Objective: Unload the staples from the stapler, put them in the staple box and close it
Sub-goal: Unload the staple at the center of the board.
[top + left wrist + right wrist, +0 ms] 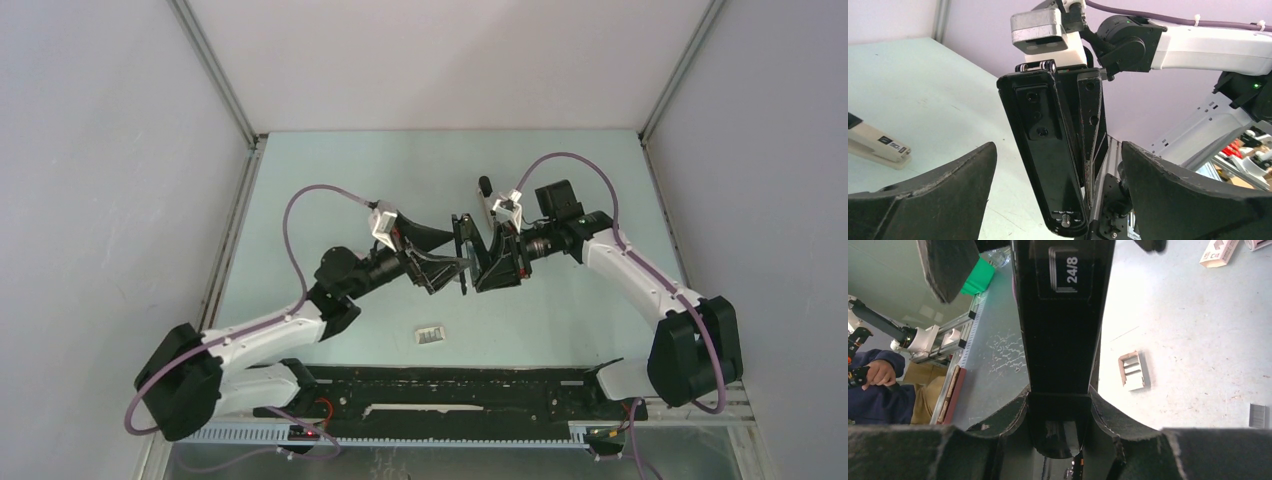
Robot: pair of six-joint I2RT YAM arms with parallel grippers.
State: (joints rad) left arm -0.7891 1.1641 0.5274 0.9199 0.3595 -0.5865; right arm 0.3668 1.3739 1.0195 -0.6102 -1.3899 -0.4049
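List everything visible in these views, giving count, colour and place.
black stapler: one, black, gripped in the right hand above the table.
second stapler: one, beige and black, lying on the table.
small box: one, white and grey, on the table.
staples: one strip, grey, loose on the table.
carton: one, white and pink, on the table.
table: one, pale green, under everything.
left hand: one, black, open either side of the black stapler.
right hand: one, black, shut on the black stapler.

The black stapler (1063,330) runs off the right wrist view's top edge; its inside is hidden. A beige stapler (878,145) on the worktop (923,90) is cut by the left wrist view's edge.
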